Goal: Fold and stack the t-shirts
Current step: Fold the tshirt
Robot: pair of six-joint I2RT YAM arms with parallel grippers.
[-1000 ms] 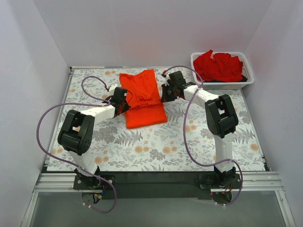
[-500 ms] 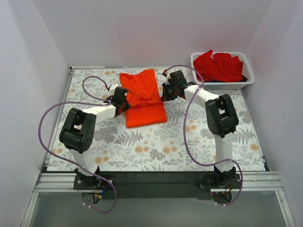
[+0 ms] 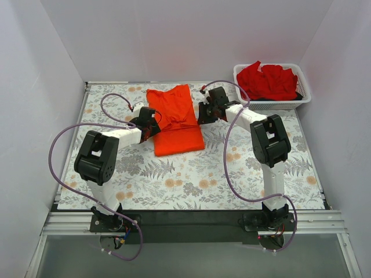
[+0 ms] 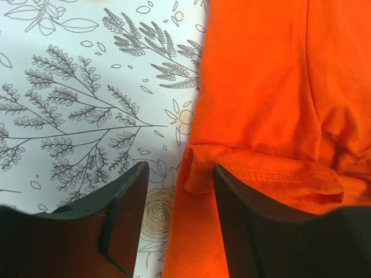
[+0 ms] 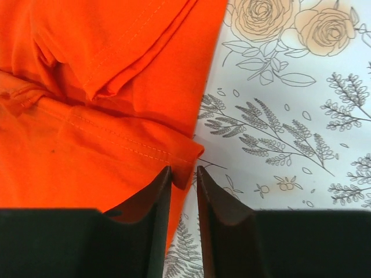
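orange-red t-shirt (image 3: 175,119): lies on the floral table (image 3: 174,179) between the arms, sides folded in, lower part doubled up. left gripper (image 4: 180,168): fingers apart at its left hem corner, nothing held. right gripper (image 5: 183,169): fingers nearly together, thin gap, shirt's hem corner between. deeper red t-shirts (image 3: 268,81): heaped unfolded in basket (image 3: 302,99). progress judged early; nothing stacked.
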